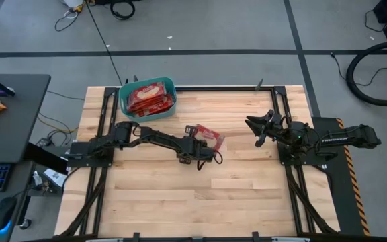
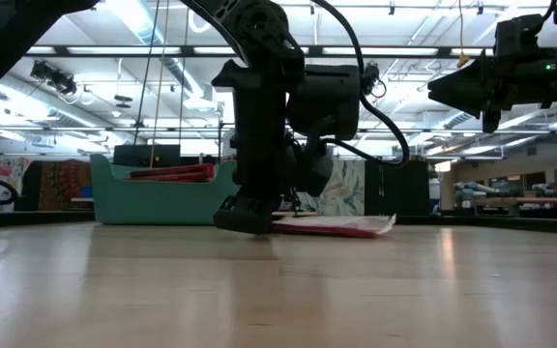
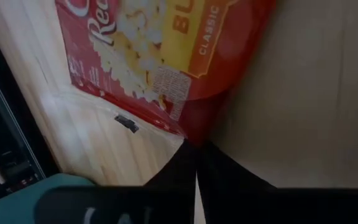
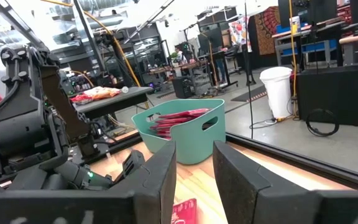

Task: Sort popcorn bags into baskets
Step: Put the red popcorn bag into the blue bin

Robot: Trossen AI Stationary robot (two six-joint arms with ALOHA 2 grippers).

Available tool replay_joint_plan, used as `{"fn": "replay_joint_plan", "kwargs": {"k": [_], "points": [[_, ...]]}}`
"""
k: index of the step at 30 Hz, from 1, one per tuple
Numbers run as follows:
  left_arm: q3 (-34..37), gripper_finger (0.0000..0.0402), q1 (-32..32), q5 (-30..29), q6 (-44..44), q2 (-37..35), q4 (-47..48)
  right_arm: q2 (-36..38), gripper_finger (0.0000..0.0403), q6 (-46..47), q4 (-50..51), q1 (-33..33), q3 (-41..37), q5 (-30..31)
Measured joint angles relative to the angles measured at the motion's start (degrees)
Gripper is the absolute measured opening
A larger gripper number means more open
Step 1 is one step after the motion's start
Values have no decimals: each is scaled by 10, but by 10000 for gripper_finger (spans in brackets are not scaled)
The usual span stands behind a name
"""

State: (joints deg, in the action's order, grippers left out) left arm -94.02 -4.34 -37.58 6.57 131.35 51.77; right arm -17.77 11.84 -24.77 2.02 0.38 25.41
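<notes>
Closest to the low camera is the bare wooden table, and further back the left gripper is down at the table surface. It touches the near corner of one flat red bag, which lies flat on the wood. From above, this bag is near the middle of the table, a little toward the far side, and the left gripper is at its edge, with the left arm reaching in from the table's left side. In the left wrist view the two dark fingers come together to a narrow point right at the edge of the bag, with almost no gap between them. The fingers look closed, but I cannot tell if they really pinch the bag's edge or only rest against it. The bag shows a yellow popcorn picture and white letters on the red.

At the far left corner of the table stands the teal basket, well apart from the loose bag. Several red bags are already inside it, stacked flat. In the low view the basket stands behind the left arm, with red packets showing just over its rim.

On the right side of the table the right gripper is lifted above the wood, and it holds nothing. In its wrist view the two fingers are apart, with a clear gap between them, and they point toward the basket.
</notes>
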Motion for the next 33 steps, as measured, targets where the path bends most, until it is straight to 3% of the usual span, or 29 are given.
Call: {"fn": "replay_joint_plan", "kwargs": {"k": [7,19,33], "points": [[2,4,1,-16,1,-22,5,0,110,0,0,0,0,0],[1,1,1,-99,-41,-143,50,0,110,0,0,0,0,0],[0,1,40,-212,-179,-247,231,-1,110,0,0,0,0,0]]}}
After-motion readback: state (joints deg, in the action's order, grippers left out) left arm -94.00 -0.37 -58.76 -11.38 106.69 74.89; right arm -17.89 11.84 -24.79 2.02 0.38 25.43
